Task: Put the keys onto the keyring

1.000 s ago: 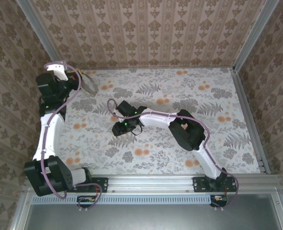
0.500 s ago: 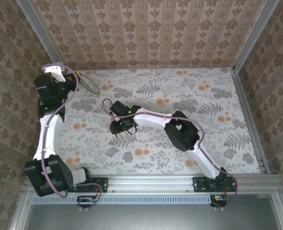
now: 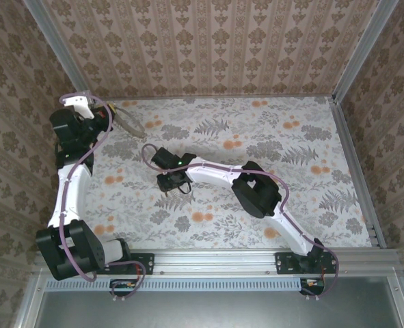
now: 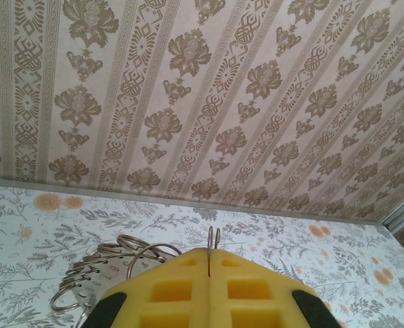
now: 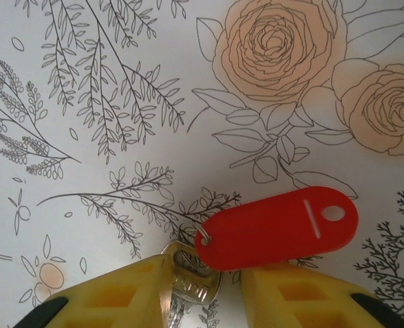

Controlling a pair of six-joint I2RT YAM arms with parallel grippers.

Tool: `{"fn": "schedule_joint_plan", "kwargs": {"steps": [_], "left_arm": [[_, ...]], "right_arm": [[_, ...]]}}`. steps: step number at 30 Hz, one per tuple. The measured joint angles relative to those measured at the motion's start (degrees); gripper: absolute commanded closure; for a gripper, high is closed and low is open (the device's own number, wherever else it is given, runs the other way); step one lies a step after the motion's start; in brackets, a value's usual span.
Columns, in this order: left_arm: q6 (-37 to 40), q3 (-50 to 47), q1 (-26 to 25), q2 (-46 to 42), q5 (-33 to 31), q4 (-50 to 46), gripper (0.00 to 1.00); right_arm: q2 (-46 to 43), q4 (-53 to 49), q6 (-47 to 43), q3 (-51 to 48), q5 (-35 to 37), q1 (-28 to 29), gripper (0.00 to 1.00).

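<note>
R gripper (image 3: 172, 183), shifted left since 1 s ago, straddles the key (image 5: 188, 283) on the table (image 3: 290, 191), jaws slightly apart. L gripper (image 4: 212, 258) pinches the keyring (image 4: 130, 254) far-left; pinch clear on wrist cam, not from top.

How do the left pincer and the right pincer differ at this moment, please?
Grip: the left pincer is shut on the keyring; the right pincer is open, its fingers either side of the key with the red tag. Pose: the left pincer faces the back wall; the right pincer points down at the table. Both have yellow fingers.
</note>
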Motion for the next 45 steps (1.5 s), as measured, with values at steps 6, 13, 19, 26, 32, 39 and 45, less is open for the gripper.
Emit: {"fn": "schedule_joint_plan", "kwargs": {"steps": [6, 13, 19, 26, 32, 39, 45], "left_arm": [[-0.22, 0.00, 0.00, 0.02, 0.00, 0.46, 1.00], [-0.61, 0.00, 0.00, 0.02, 0.00, 0.83, 1.00], [-0.63, 0.00, 0.00, 0.02, 0.04, 0.85, 1.00], [-0.63, 0.00, 0.00, 0.02, 0.81, 0.83, 1.00], [-0.59, 0.00, -0.76, 0.00, 1.40, 0.15, 1.00], [-0.09, 0.02, -5.70, 0.02, 1.42, -2.49, 1.00], [0.28, 0.02, -11.85, -0.20, 0.44, -4.11, 1.00]], "right_arm": [[1.36, -0.02, 0.24, 2.36, 0.37, 0.33, 0.65], [2.51, 0.09, 0.70, 3.78, 1.09, 0.44, 0.81], [2.62, 0.76, 1.03, 3.78, 1.09, 0.48, 0.95], [0.63, 4.31, 1.03, -0.35, 0.37, 0.09, 1.00], [-6.93, 7.15, 1.03, -12.24, -2.19, -2.40, 1.00], [-20.83, 10.64, -1.38, -28.79, -4.87, -9.64, 1.00], [-30.21, 11.47, -4.90, -42.88, -5.57, -16.20, 1.00]]}}
